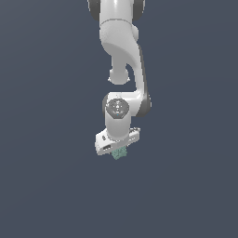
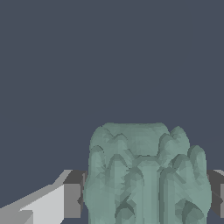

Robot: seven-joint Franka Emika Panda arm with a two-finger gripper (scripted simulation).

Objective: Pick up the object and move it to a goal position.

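The object (image 1: 119, 153) is a small pale teal-green block with a lumpy, ridged surface. In the exterior view it pokes out just below the white hand of the arm, near the middle of the picture. In the wrist view the object (image 2: 146, 175) fills the space between the two fingers, with a dark pad (image 2: 73, 194) pressed against one side and the other pad (image 2: 217, 192) against the opposite side. My gripper (image 1: 118, 151) is shut on the object. The fingers themselves are hidden behind the hand in the exterior view.
A plain dark blue-grey surface (image 1: 46, 186) lies all around and under the arm. The white arm (image 1: 122, 42) reaches down from the exterior view's upper middle. Nothing else shows.
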